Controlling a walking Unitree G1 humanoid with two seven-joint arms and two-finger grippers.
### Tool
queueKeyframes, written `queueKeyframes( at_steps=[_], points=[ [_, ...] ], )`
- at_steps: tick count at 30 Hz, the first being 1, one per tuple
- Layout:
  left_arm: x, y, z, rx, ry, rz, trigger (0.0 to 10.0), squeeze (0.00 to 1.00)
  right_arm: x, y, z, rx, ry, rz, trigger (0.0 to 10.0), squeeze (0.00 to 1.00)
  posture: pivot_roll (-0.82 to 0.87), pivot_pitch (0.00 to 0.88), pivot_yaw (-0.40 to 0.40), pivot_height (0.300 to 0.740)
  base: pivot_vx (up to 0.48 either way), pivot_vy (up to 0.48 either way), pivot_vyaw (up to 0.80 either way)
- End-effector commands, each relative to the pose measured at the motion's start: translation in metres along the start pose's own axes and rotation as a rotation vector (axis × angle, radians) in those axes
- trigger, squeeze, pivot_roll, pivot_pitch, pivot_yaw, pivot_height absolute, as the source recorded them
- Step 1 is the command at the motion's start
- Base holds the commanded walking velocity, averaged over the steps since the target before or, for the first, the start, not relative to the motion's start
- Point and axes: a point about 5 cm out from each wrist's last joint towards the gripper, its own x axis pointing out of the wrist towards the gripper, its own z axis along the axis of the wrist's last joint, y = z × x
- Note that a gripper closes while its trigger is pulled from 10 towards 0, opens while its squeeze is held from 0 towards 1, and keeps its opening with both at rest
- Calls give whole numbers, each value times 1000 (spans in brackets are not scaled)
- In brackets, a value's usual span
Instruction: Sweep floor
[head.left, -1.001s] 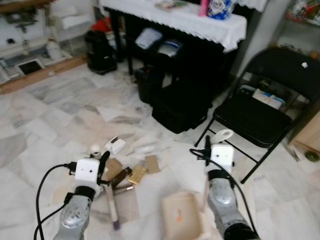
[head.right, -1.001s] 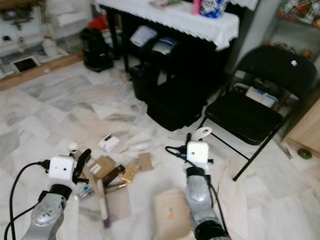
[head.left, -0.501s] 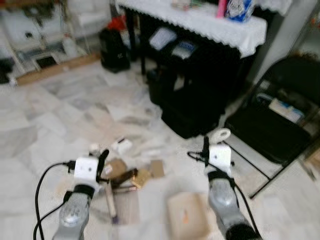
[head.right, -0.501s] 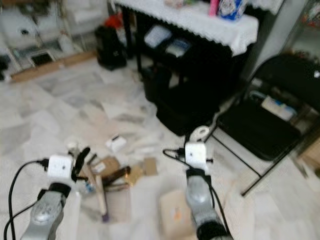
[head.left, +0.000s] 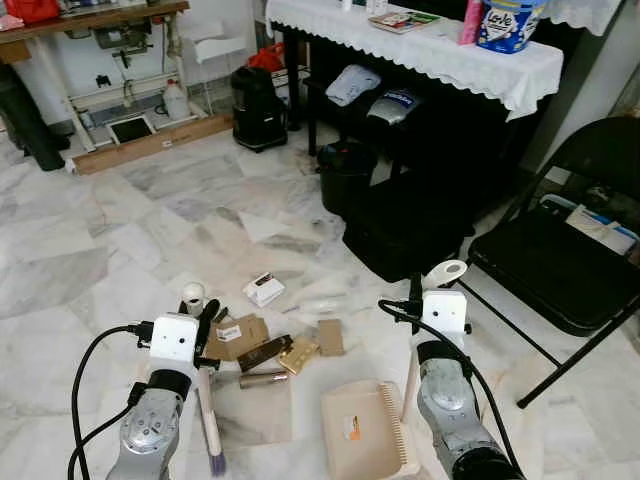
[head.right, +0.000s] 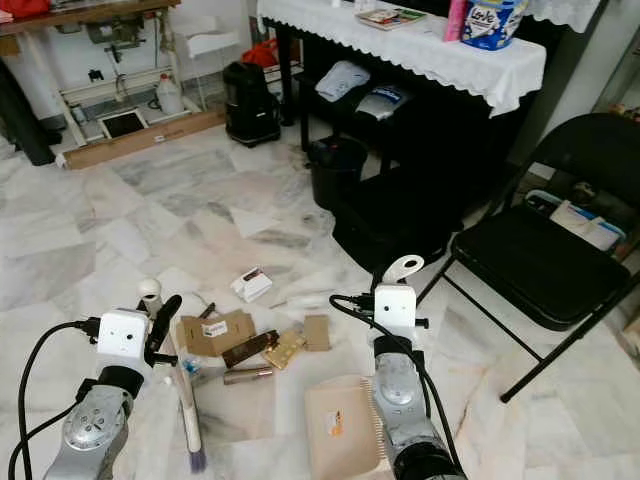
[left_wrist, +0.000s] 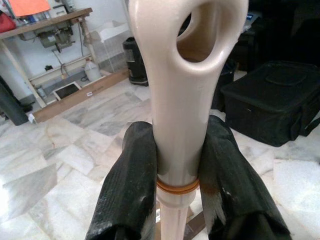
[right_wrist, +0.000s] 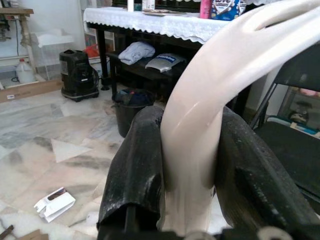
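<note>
Left hand (head.left: 205, 322) clamps the brush (head.left: 208, 420) handle; right hand (head.left: 414, 292) grips the dustpan (head.left: 362, 430) handle.

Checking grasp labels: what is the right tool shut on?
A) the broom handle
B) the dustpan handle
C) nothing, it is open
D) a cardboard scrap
B: the right tool grips the cream handle that runs down to the dustpan on the floor.

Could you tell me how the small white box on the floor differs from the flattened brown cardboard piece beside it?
The white box keeps its boxy shape; the brown cardboard lies opened flat. The white box is smaller, the cardboard broader. The box lies apart, while the cardboard sits among other litter. Both rest on the marble floor.
</note>
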Motion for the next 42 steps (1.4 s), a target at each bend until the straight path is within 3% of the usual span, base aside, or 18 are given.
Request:
queueKeyframes(
  at_steps=[1,23,34,42],
  points=[
    [5,1,10,3,-51,-3,10000,0,2,1,5,13,-21,-5,10000,0,177,31,8,740,0,0,0],
    [9,-8,8,-52,-17,-176,10000,0,-6,-7,-13,-32,69,-52,10000,0,173,35,14,740,0,0,0],
    [5,-4,9,-63,13,-253,10000,0,-6,-6,-14,-33,77,-51,10000,0,180,35,13,740,0,0,0],
    [15,15,38,-72,-114,-125,10000,0,-5,-6,-13,-31,73,-52,10000,0,180,34,13,740,0,0,0]
  ],
)
